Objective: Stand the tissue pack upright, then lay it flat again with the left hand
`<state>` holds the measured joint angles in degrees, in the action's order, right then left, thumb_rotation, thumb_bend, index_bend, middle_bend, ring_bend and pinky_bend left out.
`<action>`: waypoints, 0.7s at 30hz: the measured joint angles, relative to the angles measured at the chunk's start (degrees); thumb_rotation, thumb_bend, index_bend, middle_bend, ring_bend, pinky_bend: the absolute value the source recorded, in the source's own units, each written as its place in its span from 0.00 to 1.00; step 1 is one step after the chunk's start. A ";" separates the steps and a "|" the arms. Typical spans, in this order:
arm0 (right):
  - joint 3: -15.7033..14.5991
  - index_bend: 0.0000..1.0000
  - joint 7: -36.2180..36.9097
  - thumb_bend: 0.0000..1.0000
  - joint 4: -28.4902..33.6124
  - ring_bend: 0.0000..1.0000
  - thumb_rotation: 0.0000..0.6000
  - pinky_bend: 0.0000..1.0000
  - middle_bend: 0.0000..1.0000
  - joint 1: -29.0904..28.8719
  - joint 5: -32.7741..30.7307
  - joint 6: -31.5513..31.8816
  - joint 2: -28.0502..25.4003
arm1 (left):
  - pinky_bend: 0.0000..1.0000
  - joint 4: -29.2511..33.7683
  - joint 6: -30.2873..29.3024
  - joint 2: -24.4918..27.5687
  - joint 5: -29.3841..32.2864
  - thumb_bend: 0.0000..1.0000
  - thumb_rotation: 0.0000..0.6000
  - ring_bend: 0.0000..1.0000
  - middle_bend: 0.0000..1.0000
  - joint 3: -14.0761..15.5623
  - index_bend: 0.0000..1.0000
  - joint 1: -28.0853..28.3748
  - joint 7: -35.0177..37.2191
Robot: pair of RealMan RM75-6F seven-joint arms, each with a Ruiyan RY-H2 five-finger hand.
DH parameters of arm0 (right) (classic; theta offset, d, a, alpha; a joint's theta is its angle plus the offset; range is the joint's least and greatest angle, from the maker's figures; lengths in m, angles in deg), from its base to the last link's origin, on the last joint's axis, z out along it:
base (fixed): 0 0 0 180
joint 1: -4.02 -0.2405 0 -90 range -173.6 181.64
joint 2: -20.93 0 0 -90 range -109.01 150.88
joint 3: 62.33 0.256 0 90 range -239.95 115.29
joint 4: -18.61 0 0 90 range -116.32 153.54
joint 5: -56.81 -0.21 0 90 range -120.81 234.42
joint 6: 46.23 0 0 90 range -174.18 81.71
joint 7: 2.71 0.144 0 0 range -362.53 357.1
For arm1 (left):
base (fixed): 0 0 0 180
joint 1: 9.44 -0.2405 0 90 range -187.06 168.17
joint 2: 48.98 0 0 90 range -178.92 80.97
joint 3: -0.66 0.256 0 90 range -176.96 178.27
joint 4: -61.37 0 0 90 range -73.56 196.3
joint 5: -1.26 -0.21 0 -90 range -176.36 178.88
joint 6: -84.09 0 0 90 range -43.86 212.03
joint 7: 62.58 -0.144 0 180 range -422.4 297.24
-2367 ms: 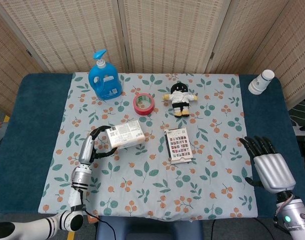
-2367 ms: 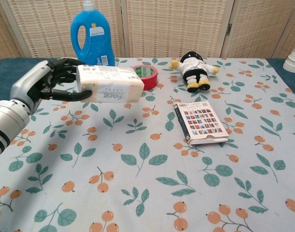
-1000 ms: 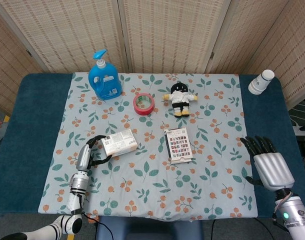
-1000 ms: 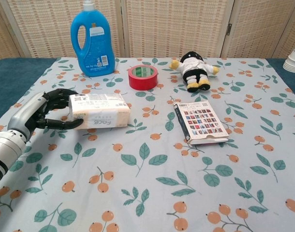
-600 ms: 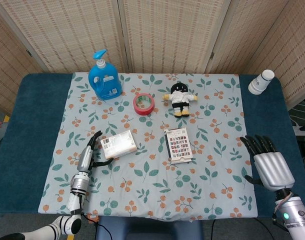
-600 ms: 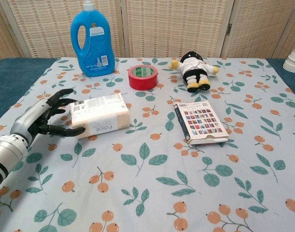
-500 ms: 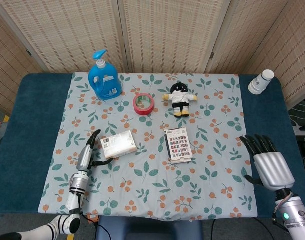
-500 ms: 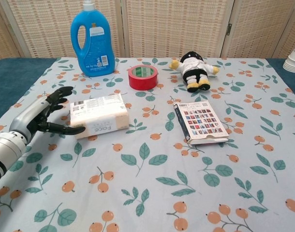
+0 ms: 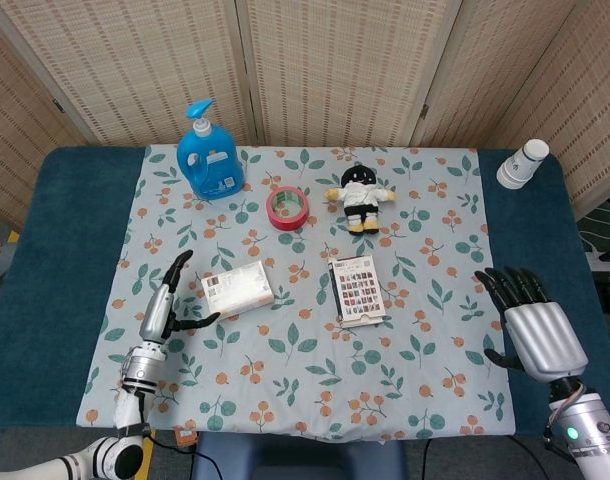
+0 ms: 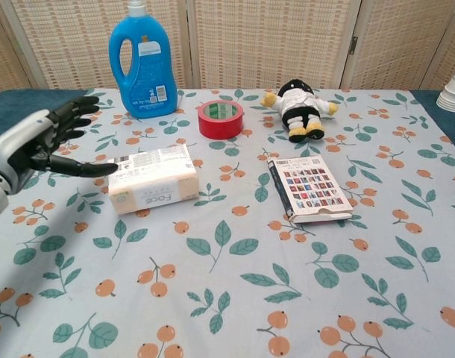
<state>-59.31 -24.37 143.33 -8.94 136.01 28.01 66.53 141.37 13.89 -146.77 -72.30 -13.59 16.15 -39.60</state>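
Cream tissue pack [image 10: 153,186] x1, flat; left hand [image 10: 45,142] spread beside.

Silver hands [image 9: 540,338], seemingly black fingers [image 10: 69,112]

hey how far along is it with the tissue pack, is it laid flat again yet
Looks essentially finished. The tissue pack lies flat on the tablecloth, below the red tape roll. The left hand is open beside it, fingers spread, holding nothing. The right hand is open and idle at the far side. Nothing visible remains except withdrawing the arm.
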 measured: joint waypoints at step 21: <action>-1.18 0.06 -0.53 0.11 1.87 0.00 1.00 0.03 0.06 1.65 5.65 1.80 -1.11 | 0.06 25.41 -3.27 31.07 16.07 0.34 1.00 0.09 0.20 5.69 0.21 2.30 -72.15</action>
<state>-60.49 -24.90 145.20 -7.29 141.66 29.81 65.42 166.78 10.62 -115.70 -56.23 -7.90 18.46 -111.75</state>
